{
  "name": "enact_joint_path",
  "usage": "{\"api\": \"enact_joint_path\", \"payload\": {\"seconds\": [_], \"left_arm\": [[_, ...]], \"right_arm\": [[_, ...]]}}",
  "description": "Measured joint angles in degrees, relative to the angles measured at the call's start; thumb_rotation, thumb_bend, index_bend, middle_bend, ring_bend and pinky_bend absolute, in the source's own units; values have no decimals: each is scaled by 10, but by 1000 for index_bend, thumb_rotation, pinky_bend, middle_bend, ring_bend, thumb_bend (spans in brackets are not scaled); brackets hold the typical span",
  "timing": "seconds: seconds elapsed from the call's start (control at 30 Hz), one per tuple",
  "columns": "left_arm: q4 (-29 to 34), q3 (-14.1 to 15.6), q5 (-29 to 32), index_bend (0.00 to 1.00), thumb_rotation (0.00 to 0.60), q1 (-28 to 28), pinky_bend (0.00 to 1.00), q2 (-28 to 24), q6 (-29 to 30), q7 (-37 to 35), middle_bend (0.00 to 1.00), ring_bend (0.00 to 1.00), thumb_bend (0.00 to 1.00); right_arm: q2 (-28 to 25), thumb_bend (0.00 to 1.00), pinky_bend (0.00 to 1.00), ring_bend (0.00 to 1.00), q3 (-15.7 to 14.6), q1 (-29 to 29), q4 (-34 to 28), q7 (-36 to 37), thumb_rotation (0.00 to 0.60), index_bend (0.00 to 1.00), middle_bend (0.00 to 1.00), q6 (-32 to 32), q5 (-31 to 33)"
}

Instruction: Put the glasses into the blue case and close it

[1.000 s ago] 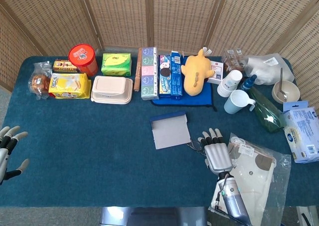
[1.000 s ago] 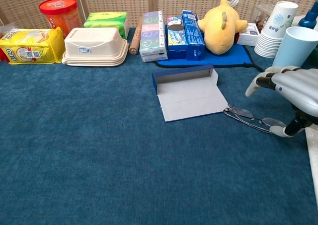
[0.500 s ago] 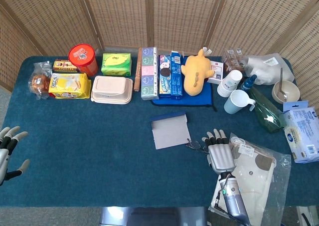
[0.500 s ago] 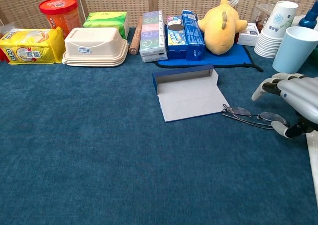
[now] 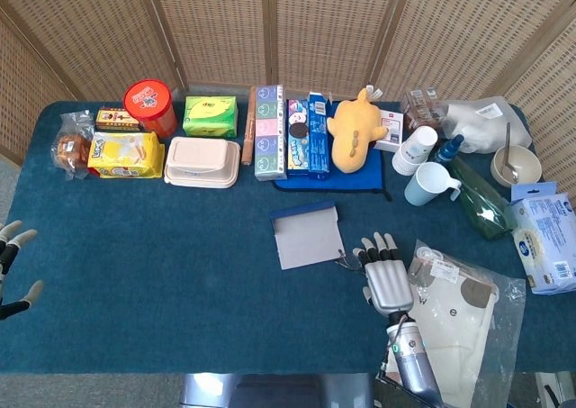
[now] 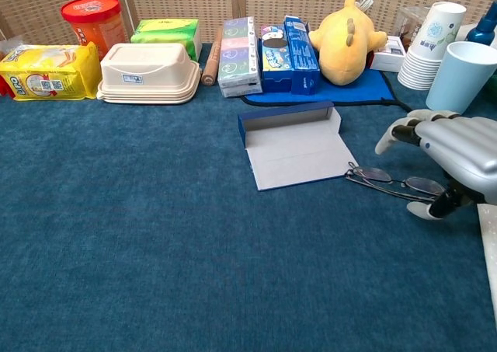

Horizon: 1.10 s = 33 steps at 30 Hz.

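Fingers [image 6: 400,130] of the right hand [image 6: 446,154] arch over the right end of the glasses [image 6: 394,182], spread and curved downward, with the thumb low on the near side of the frame; whether any fingertip actually touches the glasses cannot be told, and nothing looks lifted, so I judge the hand is poised to close rather than holding; seen from the head view, the hand [image 5: 387,275] covers most of the glasses [image 5: 349,264], only a little wire showing at its left edge. They lie flat on the desk [image 6: 140,235], just right of the near right corner of the blue case [image 6: 295,142], which sits open with its pale lid flap laid toward the near side and its shallow blue trough along the far side; that layout suits a short carry leftward and away into the trough. Far off at the left edge of the head view, the left hand [image 5: 11,268] hangs with fingers apart, holding nothing, well clear of the work. Boxes, a yellow plush toy [image 6: 345,41] and cups [image 6: 431,45] line the far side, leaving bare cloth around the case, probably so the lid can swing shut unhindered.
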State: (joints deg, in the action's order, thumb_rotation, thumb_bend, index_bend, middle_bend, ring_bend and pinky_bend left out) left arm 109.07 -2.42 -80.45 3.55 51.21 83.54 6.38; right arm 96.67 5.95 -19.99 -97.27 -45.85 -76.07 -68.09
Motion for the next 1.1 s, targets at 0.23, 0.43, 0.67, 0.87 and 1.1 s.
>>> {"api": "enact_joint_path", "payload": {"seconds": [0.23,0.43,0.67,0.87,1.1], "left_arm": [[-9,-2,1,151,600,1,0,-3,-2,-13,87,15,279],[-12,-1,2,145,600,-1,0,-2,0,-16,84,11,278],[-13,1,1,142,600,-2,0,-2,1,-15,81,8,278],[-14,1,2,140,600,-2,0,-1,0,-15,80,6,278],[-17,1,4,139,600,-2,0,2,-1,-16,77,2,278]], "right_arm": [[11,231,58,52,16,-15,16,-8,600,266,161,12,18],[17,232,58,54,36,-31,37,-11,600,284,165,24,41],[17,235,58,56,51,-40,51,-14,600,303,169,28,70],[13,259,58,64,59,-47,65,-11,600,324,175,33,91],[6,298,58,79,64,-56,75,-5,600,385,185,41,106]]}}
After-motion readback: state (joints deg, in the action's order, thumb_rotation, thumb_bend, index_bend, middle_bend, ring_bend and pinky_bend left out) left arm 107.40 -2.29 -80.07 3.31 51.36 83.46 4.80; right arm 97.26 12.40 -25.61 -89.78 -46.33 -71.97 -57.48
